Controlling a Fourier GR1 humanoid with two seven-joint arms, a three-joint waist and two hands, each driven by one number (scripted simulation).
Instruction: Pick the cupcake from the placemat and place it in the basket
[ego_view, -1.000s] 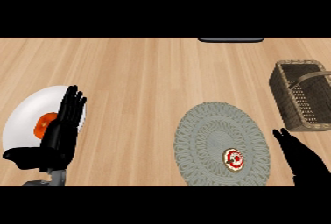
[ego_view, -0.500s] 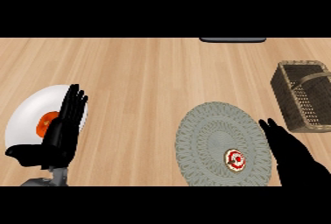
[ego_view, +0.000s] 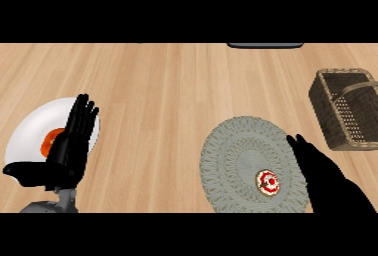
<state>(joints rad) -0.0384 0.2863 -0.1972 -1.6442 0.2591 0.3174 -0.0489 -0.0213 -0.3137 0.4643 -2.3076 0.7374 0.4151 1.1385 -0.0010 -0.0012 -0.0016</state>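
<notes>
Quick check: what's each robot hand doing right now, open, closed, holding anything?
Left robot hand: open, fingers straight, holding nothing.
Right robot hand: open beside the cupcake, holding nothing.

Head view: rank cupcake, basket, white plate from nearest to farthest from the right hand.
From the right hand, at the lower right:
1. cupcake: just to the hand's left, on the placemat.
2. basket: beyond the hand, at the right edge.
3. white plate: far across the counter at the left, behind the resting left hand.
</notes>
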